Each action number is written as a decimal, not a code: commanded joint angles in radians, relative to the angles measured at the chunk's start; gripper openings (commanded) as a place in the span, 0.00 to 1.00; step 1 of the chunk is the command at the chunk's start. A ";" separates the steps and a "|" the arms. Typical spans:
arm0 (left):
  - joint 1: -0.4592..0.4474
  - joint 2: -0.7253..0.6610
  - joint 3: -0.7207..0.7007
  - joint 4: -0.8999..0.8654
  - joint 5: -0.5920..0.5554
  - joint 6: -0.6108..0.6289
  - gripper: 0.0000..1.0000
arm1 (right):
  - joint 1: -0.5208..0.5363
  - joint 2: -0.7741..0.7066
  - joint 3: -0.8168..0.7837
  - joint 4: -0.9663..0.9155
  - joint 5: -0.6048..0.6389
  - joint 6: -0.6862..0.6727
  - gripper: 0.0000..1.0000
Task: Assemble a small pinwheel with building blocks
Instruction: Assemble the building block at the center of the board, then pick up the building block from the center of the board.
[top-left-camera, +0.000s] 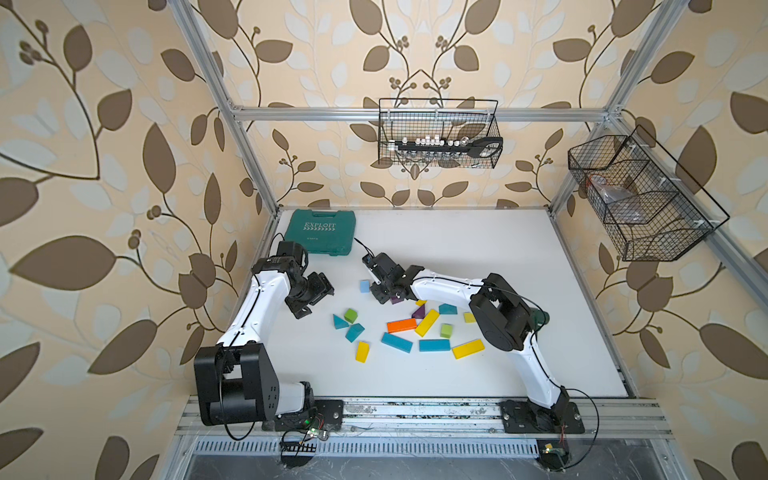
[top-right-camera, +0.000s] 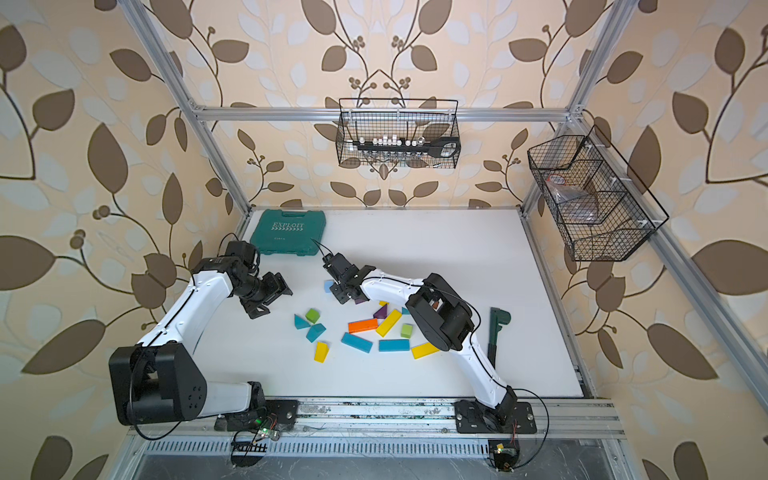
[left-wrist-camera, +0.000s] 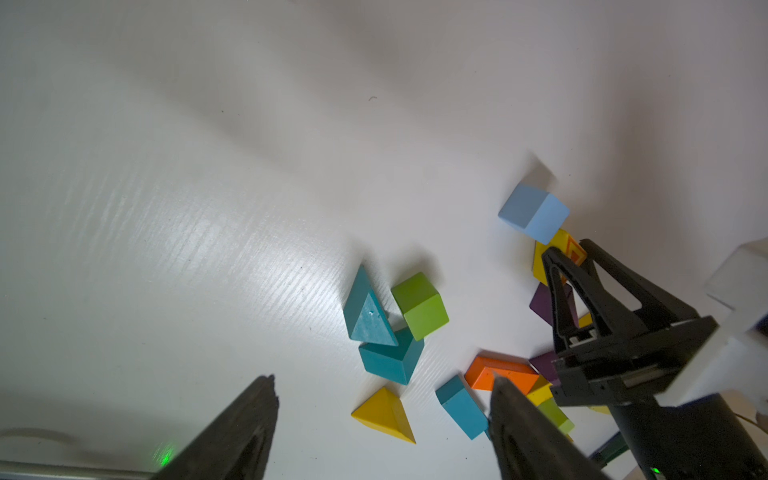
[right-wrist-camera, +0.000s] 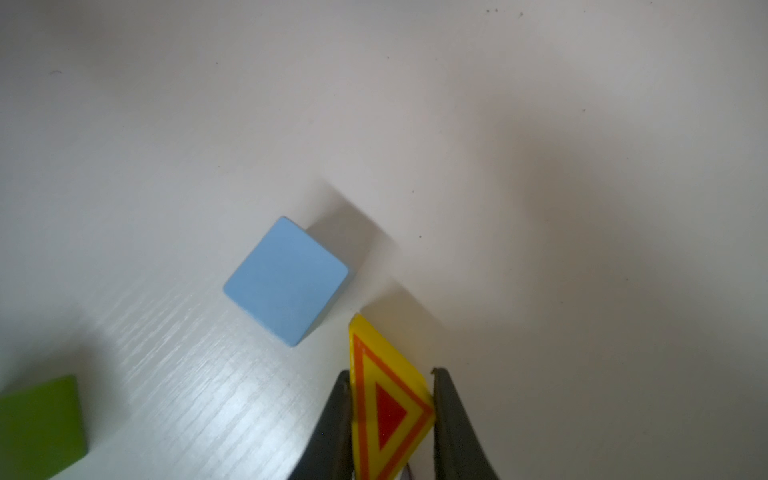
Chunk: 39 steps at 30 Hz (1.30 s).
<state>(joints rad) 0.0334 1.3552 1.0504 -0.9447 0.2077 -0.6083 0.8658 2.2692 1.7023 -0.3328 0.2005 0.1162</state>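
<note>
Your left gripper (left-wrist-camera: 383, 379) hangs with jaws apart, holding nothing | small green wooden cube (top-left-camera: 350, 315) sits just beside a teal wooden wedge (top-left-camera: 339, 322) on the white table (top-left-camera: 457, 249) | pale blue wooden cube (right-wrist-camera: 286, 280) stands just beside the yellow wooden wedge with a red triangle (right-wrist-camera: 386, 399) | your right gripper (right-wrist-camera: 390, 373) pinches that wedge tight.
</note>
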 joint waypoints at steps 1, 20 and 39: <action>0.008 0.007 -0.006 -0.018 -0.009 0.022 0.82 | -0.001 0.033 0.042 -0.015 -0.001 0.017 0.00; 0.008 0.016 -0.001 -0.022 0.000 0.033 0.86 | -0.003 -0.135 0.014 -0.066 -0.010 0.051 0.42; 0.007 -0.027 -0.046 -0.017 0.019 0.019 0.88 | -0.075 -0.222 -0.174 -0.176 -0.248 -0.185 0.60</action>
<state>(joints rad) 0.0334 1.3636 1.0103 -0.9447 0.2111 -0.5995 0.8066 2.0132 1.4956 -0.4458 -0.0231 -0.0177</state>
